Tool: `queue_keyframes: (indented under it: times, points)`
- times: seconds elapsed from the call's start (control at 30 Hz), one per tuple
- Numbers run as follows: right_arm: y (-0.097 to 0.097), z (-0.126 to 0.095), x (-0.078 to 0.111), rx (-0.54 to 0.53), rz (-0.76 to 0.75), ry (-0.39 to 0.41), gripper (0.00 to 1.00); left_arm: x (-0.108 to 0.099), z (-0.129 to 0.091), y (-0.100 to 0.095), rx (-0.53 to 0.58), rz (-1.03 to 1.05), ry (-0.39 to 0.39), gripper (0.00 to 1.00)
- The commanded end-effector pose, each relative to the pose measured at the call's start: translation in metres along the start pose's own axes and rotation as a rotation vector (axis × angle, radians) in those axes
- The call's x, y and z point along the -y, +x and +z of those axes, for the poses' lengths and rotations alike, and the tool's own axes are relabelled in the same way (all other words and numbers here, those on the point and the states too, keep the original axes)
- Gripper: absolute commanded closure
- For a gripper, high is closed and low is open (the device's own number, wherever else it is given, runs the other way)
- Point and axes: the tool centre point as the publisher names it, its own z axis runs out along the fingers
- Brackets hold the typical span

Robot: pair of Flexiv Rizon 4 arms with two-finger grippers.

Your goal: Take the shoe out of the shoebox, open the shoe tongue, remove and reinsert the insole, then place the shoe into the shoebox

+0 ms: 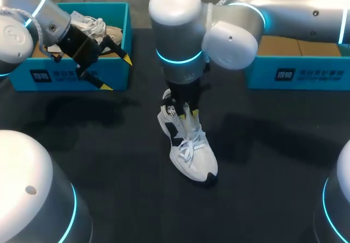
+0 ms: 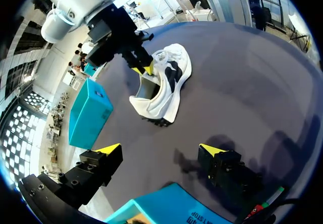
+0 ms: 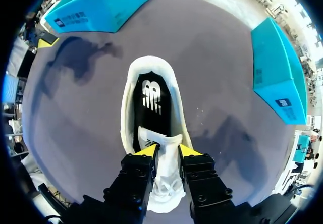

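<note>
— Dark matte tabletop [image 1: 109, 161], cloth-like. Nearest item on it?
— White shoe [image 1: 188, 150] at mid-table. Mesh upper, black side panels, black toe cap, laces loose. Toe points toward the robot's side.
— Right gripper [image 3: 167, 151]?
— Straight down over the shoe's opening. Fingers narrow, pinching the white tongue [image 3: 156, 138] from both sides.
— Does the head view confirm that?
— Yes, the yellow tips show on both sides of the tongue there. Right wrist view shows it, plus the black insole [image 3: 148, 100] lying inside the shoe with a white mark on it.
— Left gripper [image 1: 116, 73]?
— Well apart from the shoe, at the far left, over the front wall of the left shoebox [image 1: 54, 81]. Fingers spread wide, holding nothing. Left wrist view shows only table and box rim between the yellow tips.
— Farther back?
— Both boxes are teal cardboard and rectangular. A second shoe [image 1: 98, 27], pale with white laces, lies in the left one. The right shoebox [image 1: 295, 73] sits at the far right, brown inside.
</note>
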Motion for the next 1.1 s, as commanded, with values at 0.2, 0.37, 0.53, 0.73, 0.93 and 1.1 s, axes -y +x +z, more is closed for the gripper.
queue_keyframes:
  times: [0.2,0.37,0.53,0.73,0.93,1.1]
  points:
    - [0.001,-0.005,-0.008,0.006,-0.015,-0.014,0.75,0.001,0.0,0.0,-0.002,0.0,-0.003,0.0]
    - [-0.005,-0.04,-0.003,0.039,-0.04,-0.055,0.73,0.001,0.0,0.0,-0.002,0.0,-0.003,0.0]
    - [-0.006,-0.063,-0.003,0.036,-0.101,-0.109,0.71,0.001,0.0,0.0,-0.002,0.0,-0.003,0.0]
    - [0.001,-0.066,-0.012,0.008,-0.243,-0.152,0.69,0.001,0.0,0.0,-0.002,0.0,-0.003,0.0]
    - [0.006,-0.067,-0.021,-0.017,-0.367,-0.182,0.69,0.001,0.0,0.0,-0.002,0.0,-0.003,0.0]
    - [0.012,-0.077,-0.034,0.002,-0.561,-0.204,0.67,0.001,0.0,0.0,-0.002,0.0,-0.003,0.0]
